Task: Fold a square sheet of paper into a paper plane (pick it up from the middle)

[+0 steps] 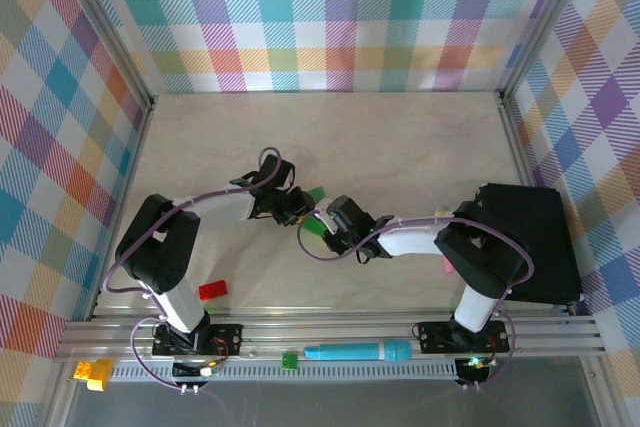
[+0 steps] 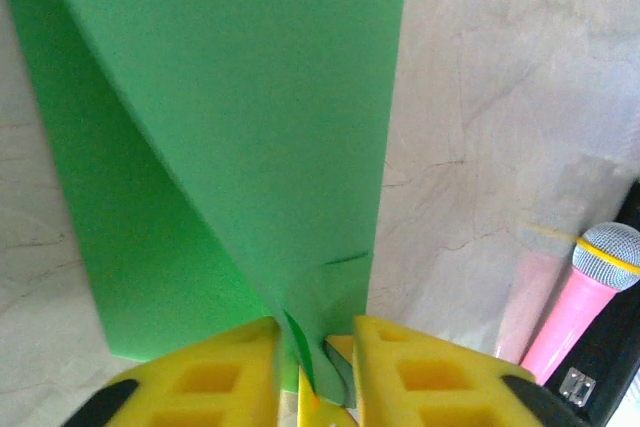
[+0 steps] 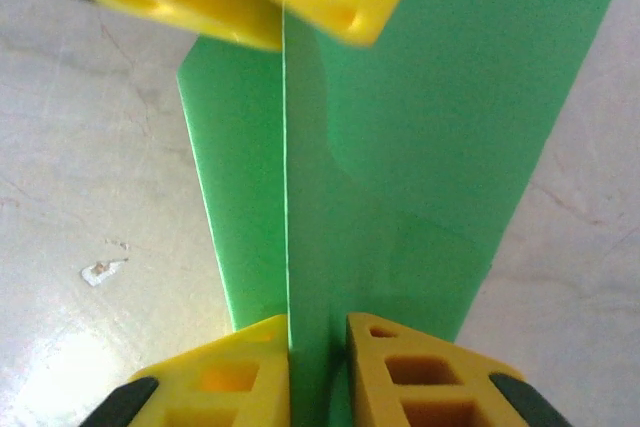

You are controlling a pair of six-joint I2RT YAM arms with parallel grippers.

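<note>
Holding centre stage is the square sheet of paper (image 2: 250, 97), bright green, already creased into a long narrow shape with a raised centre ridge. It sits near the middle of the counter (image 1: 400, 147), lifted between both arms.

The left claw (image 2: 315, 347) meets it from 9 o'clock. Its yellow jaws stand a little spread, with the ridge running up between them and a small crumple at the gap.

The right claw (image 3: 318, 337) meets it from 3 o'clock. Its jaws stand near together on either side of the ridge. Whether they actually bite the paper cannot be told.

In the right wrist view the two claws face each other along the same crease, the left one at 12 o'clock.

The step in hand appears to be sharpening or handing over the centre fold. To do it well, one claw should pinch the ridge firmly before the other lets go, or the thin sheet may sag or spring apart. Keep both claws in line with the crease and press squarely, so that the wings stay even.
</note>
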